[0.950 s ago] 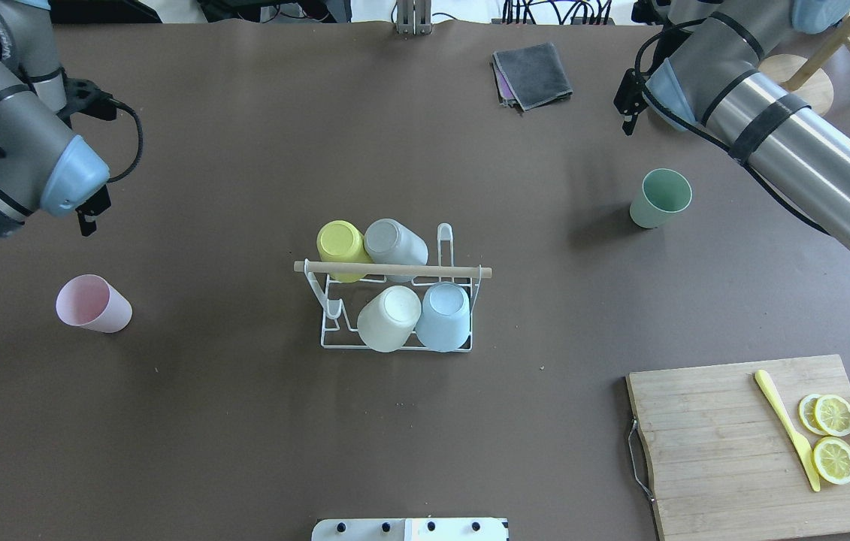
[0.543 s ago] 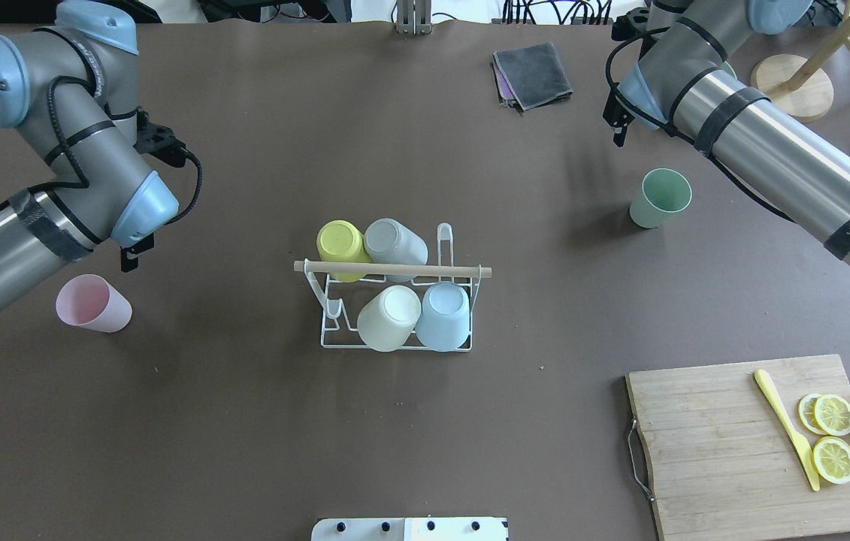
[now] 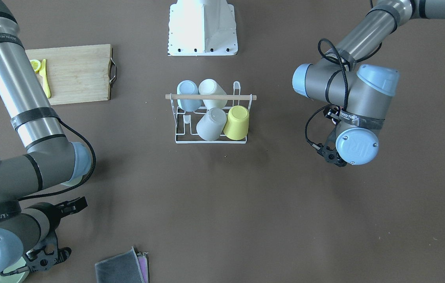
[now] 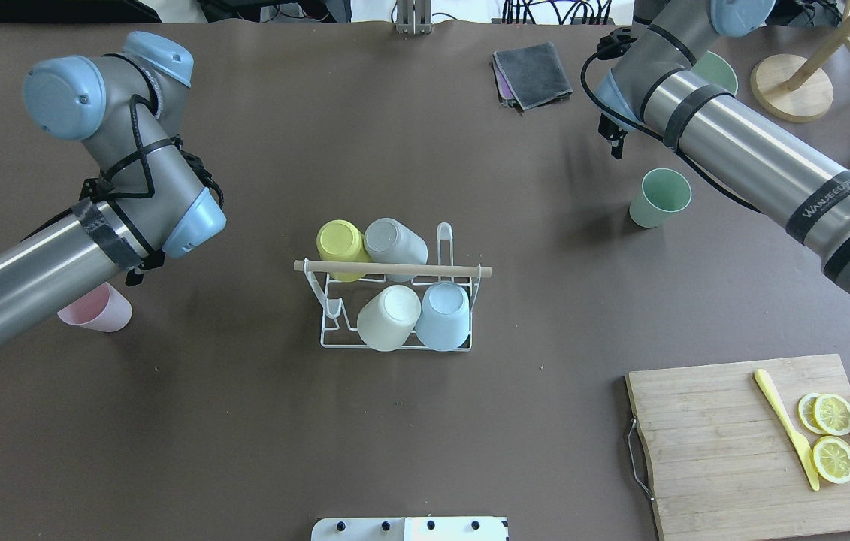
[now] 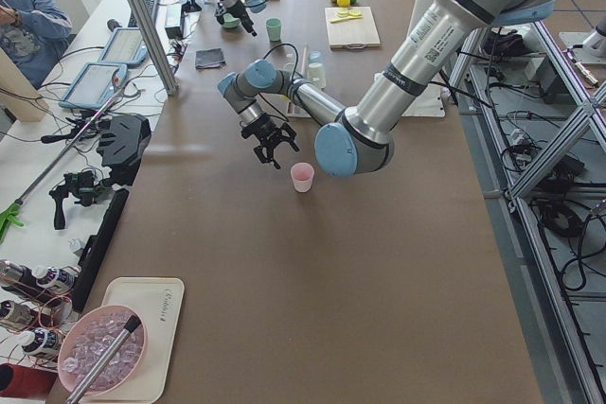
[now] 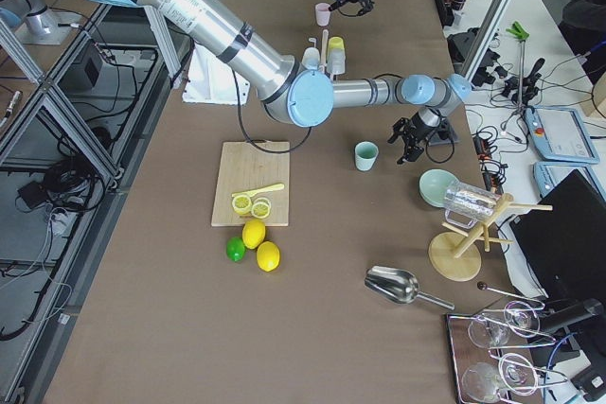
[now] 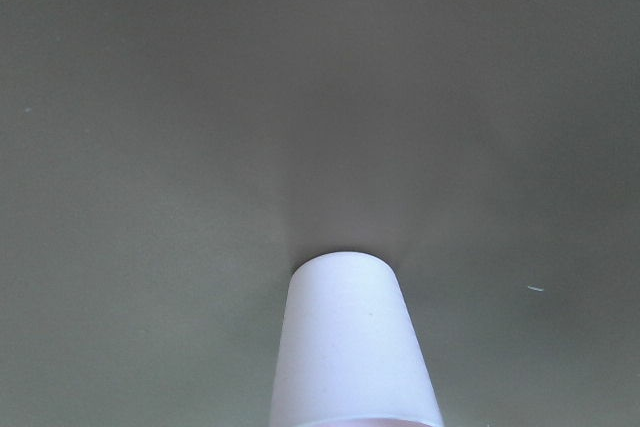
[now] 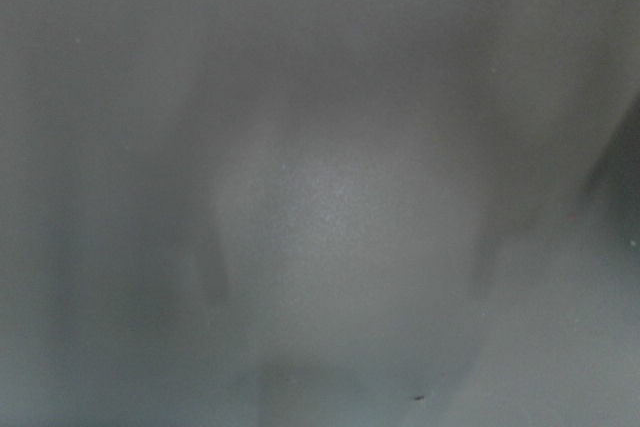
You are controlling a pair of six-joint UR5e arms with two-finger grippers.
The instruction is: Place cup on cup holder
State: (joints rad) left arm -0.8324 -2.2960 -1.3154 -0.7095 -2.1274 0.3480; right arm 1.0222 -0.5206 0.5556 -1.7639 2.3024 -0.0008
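**Two cups loose, two prongs bare**

Read the overhead view as your dial. The small white wire cup holder (image 4: 445, 239) with its light wooden rod (image 4: 394, 268) is the centre, and twelve points away from the robot.

Four plastic cups are tipped mouth-down over its prongs: yellow cup (image 4: 339, 244), grey cup (image 4: 393, 244), cream cup (image 4: 388, 315) and pale blue cup (image 4: 445, 314). They are probably set that way so they drain and cannot roll. Bare prongs show at one o'clock and at eight.

The pale pink plastic cup (image 4: 98, 319) stands mouth-up on the brown table (image 4: 244, 421) at nine o'clock, half under the left arm (image 4: 56, 255). The pale green plastic cup (image 4: 660, 197) stands at two. Each lies on its own arm's side, which I judge is why both arms reach out.

The left gripper (image 5: 272, 153) hangs near the pink cup, apart from it, and its wrist camera looks along the cup's wall. That pick looks like the step in hand. The right gripper (image 6: 414, 149) hovers at about eleven from the green cup, also apart. You cannot tell from these views whether either claw is spread or closed.
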